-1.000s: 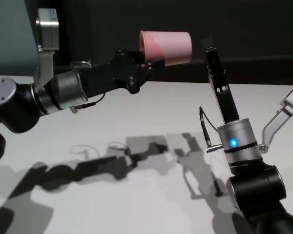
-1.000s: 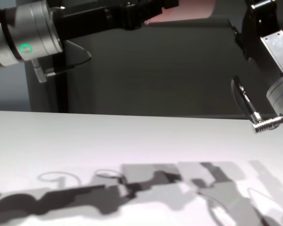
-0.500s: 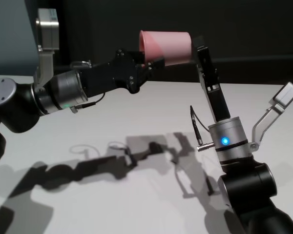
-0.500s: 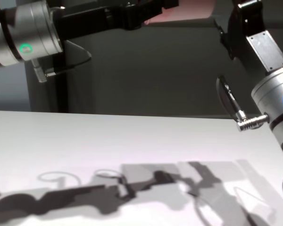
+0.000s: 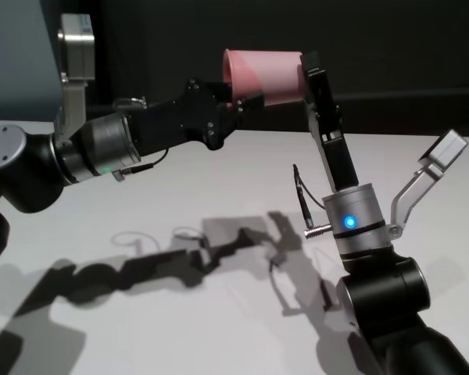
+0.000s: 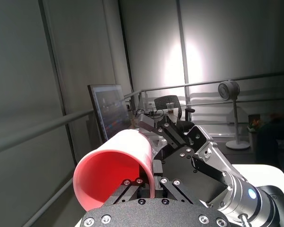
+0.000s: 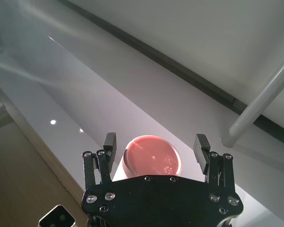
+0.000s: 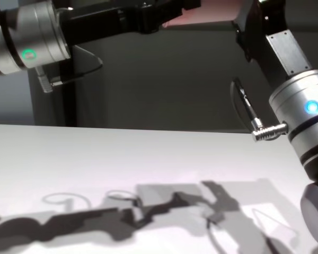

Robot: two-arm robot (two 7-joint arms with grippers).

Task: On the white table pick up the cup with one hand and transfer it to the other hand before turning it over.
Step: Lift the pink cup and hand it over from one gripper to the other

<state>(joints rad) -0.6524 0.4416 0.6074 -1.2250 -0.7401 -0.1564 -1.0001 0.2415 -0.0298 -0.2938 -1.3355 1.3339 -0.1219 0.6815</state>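
Note:
The salmon-pink cup (image 5: 266, 74) hangs on its side high above the white table (image 5: 219, 180), mouth toward my left arm. My left gripper (image 5: 238, 98), on the green-ringed arm, is shut on the cup's rim wall. The left wrist view shows the cup's mouth (image 6: 118, 165) pinched at its lower edge. My right gripper (image 5: 309, 69), on the blue-ringed arm, reaches up to the cup's base end. In the right wrist view the cup's flat base (image 7: 153, 158) sits between the open fingertips (image 7: 110, 142), with gaps on both sides. The chest view shows only a sliver of the cup (image 8: 212, 10).
Only the arms' shadows (image 5: 180, 258) lie on the tabletop (image 8: 95, 153). A dark wall stands behind the table's far edge. The right arm's wrist with its blue ring (image 5: 348, 223) rises from the table's right side.
My right arm has swung left and up, bringing its open fingers from beside the cup to around its base. The left arm and the cup have stayed still.

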